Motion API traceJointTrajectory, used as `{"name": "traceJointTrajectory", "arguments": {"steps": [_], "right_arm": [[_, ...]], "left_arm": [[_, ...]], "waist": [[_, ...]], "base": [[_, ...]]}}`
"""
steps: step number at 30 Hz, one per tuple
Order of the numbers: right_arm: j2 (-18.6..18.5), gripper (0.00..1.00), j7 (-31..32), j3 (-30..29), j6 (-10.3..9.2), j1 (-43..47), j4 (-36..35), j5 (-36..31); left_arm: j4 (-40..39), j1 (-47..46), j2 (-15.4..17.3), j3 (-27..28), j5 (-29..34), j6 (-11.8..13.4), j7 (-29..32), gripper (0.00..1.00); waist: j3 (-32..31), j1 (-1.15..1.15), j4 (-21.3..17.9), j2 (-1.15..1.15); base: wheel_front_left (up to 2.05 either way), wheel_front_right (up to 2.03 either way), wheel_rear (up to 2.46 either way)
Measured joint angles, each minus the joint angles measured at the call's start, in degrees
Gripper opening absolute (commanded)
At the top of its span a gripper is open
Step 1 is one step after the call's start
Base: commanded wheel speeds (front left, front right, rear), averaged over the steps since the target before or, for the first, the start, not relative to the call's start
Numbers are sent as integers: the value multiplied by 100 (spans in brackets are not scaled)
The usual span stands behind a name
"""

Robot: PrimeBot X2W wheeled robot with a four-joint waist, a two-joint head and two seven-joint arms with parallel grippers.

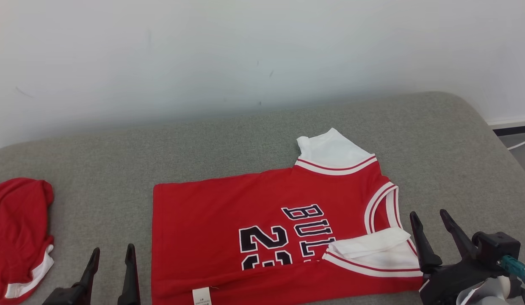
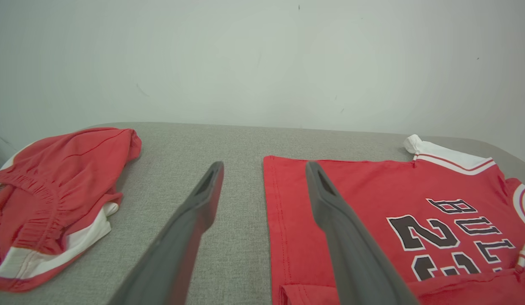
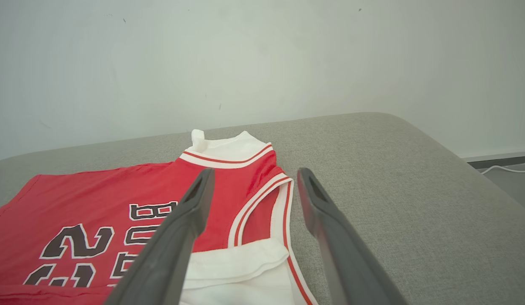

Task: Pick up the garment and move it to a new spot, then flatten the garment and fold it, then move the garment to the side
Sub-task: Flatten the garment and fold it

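The garment [image 1: 228, 220] is a red basketball jersey with white trim and black lettering, lying sideways and mostly flat on the grey cushion, its near long edge folded over. One white sleeve points to the far side and the other is folded onto the chest. My left gripper [image 1: 112, 254] is open, just left of the jersey's hem [image 2: 288, 220], with nothing between its fingers. My right gripper [image 1: 429, 218] is open too, at the jersey's collar end [image 3: 262, 203], and holds nothing. Both hover near the cushion's front edge.
A second red garment with white trim [image 1: 17, 237] lies crumpled at the cushion's left end [image 2: 55, 199]. The grey cushion [image 1: 449, 148] has bare room at the back and right. A pale wall stands behind it, and floor with a cable shows at far right [image 3: 508, 169].
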Motion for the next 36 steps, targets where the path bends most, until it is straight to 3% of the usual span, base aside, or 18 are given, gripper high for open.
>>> {"name": "traceJointTrajectory", "arguments": {"steps": [11, 20, 31, 36], "right_arm": [[15, 100, 0, 1, -18, -19, 1, -16], [-14, 100, 246, 52, 66, -762, 115, -60], [7, 100, 985, 208, 144, -2434, 817, -125], [32, 100, 1298, 283, 162, -3119, 1190, -182]], "left_arm": [[-52, -14, -46, -57, -36, -21, 143, 100], [69, -936, 0, -160, -162, -416, 577, 100], [1006, -2436, 124, -234, -427, -951, 1281, 100], [1404, -2871, 126, -214, -560, -1067, 1512, 100]], "waist": [[19, 0, 13, 0], [258, 0, 44, 0], [922, 1, 120, 0], [1226, 1, 156, 1]], "base": [[0, 0, 0], [0, 0, 0], [0, 0, 0], [0, 0, 0]]}}
